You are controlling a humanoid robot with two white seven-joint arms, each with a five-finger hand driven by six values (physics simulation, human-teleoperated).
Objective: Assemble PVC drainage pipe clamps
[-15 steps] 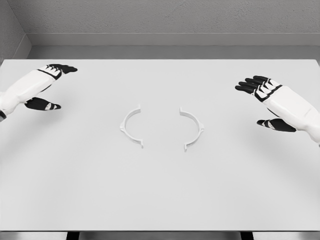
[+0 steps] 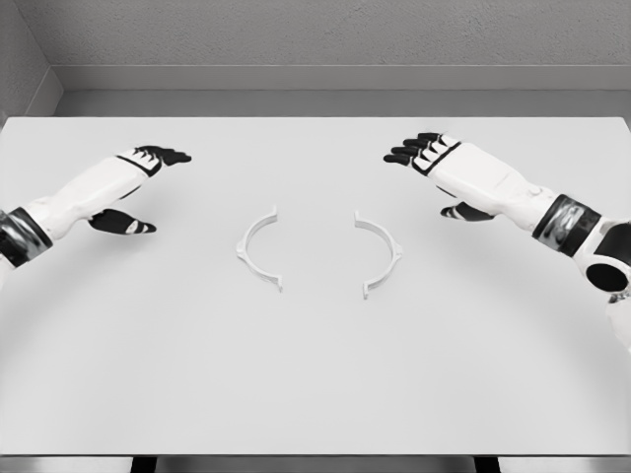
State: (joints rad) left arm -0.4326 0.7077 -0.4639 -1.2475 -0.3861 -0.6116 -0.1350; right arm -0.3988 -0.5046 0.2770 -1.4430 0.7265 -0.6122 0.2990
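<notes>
Two thin white half-ring plastic clamp pieces lie flat on the big white table (image 2: 315, 394), right in the middle of the picture. The left white curved clamp half (image 2: 258, 248) bends out to the left, and the right white curved clamp half (image 2: 380, 254) bends out to the right. Their open sides face each other, with a clear gap of bare table between them. They do not touch.

The left white robot hand with black fingers (image 2: 138, 182) is in the upper left part of the picture, off to the left of the left piece. Its fingers are stretched out and loose, and it holds nothing.

The right white robot hand with black fingers (image 2: 439, 168) is in the upper right part, up and to the right of the right piece. Its fingers are stretched out too, thumb hanging below, and it holds nothing.

A grey wall (image 2: 325, 39) stands behind the table.
</notes>
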